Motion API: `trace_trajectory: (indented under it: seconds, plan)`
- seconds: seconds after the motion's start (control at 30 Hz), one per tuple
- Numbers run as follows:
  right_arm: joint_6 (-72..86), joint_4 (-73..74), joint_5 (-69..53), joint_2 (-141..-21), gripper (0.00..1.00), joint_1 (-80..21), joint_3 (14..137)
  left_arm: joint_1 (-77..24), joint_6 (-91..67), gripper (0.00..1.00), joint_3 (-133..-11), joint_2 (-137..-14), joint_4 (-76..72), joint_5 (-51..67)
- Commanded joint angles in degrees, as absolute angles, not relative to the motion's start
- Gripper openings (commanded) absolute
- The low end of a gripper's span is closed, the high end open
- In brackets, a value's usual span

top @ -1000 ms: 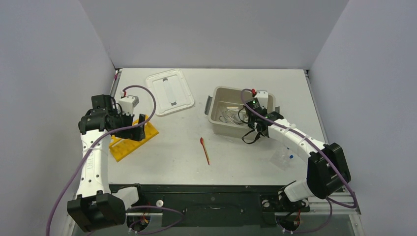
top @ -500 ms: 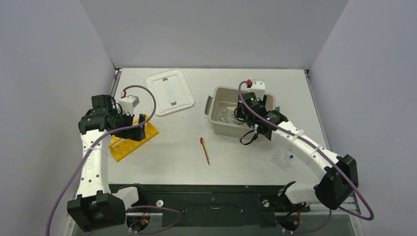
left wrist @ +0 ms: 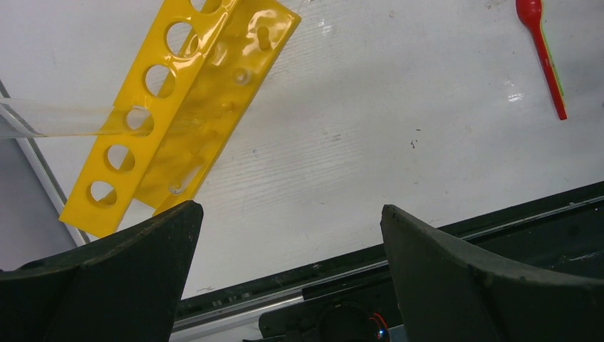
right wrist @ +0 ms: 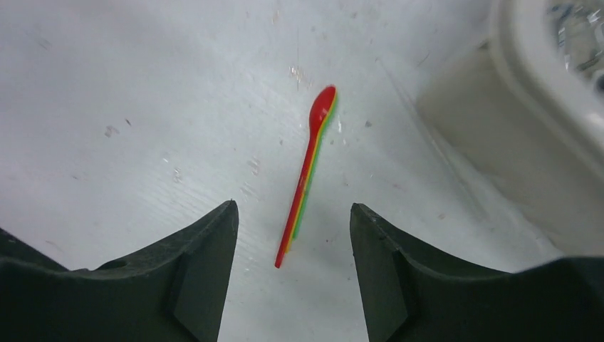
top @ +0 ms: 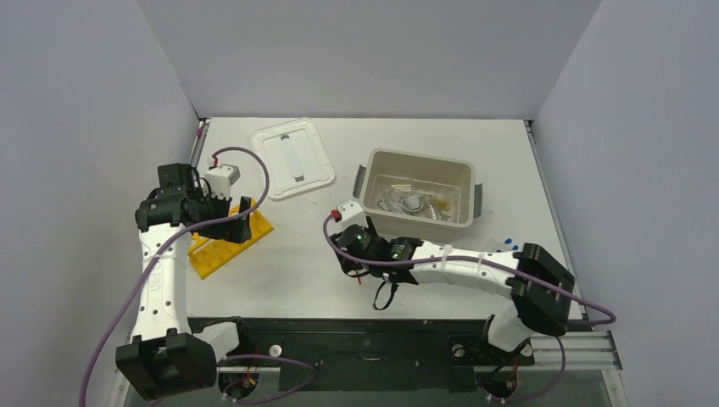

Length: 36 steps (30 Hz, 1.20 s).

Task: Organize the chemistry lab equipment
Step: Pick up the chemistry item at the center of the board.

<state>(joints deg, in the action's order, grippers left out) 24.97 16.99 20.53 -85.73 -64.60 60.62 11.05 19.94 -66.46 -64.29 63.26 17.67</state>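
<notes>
Stacked red, yellow and green spatulas (right wrist: 306, 178) lie flat on the white table. My right gripper (right wrist: 293, 205) hangs open just above them, the handle end between its fingertips; nothing is held. In the top view the right wrist (top: 365, 248) hides the spatulas. The yellow holed tube rack (left wrist: 185, 107) lies at the left with a clear test tube (left wrist: 57, 121) reaching into one hole. My left gripper (left wrist: 288, 208) is open and empty, high above the rack (top: 219, 248). Metal and glass pieces (top: 407, 202) sit in the tub.
The beige tub (top: 415, 154) stands at the back right, its wall (right wrist: 498, 135) close to the right of my right gripper. A white lid (top: 292, 157) lies at the back left. Small blue caps (top: 509, 242) rest near the right arm. A black rail (top: 356, 326) runs along the front edge.
My right arm has swung from over the tub down and left to the spatulas, and its jaws have opened. The left arm has not moved.
</notes>
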Motion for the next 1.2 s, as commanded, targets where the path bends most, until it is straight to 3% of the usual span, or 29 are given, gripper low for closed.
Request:
trace_trajectory:
  seconds: [0.0,0.33,0.57,0.63,0.77,0.87,1.17]
  plan:
    - [23.0,9.02,16.77,-91.45,0.55,-64.12,58.17,11.38,20.12,0.97,-67.7,-63.02,63.02,18.46]
    - [22.98,1.4,14.59,-101.46,0.55,-61.67,58.66,11.36,20.52,0.97,-67.44,-62.14,63.64,17.8]
    - [23.32,-0.33,15.16,-104.72,0.48,-60.19,57.53,11.35,20.71,0.96,-68.71,-62.85,64.17,17.49]
    - [23.37,-1.18,15.03,-105.35,0.43,-59.79,57.27,11.34,20.58,0.96,-69.07,-62.95,64.0,17.4]
    - [23.78,-2.41,14.62,-104.96,0.25,-59.59,55.92,11.38,20.18,0.96,-68.9,-63.04,64.22,17.93]
    - [24.44,-3.34,14.34,-104.47,0.0,-59.58,54.96,11.34,20.37,0.97,-67.8,-62.59,64.0,17.3]
    - [20.91,4.23,11.84,-92.32,0.0,-59.63,58.42,11.41,20.0,0.97,-67.52,-63.11,63.72,17.89]
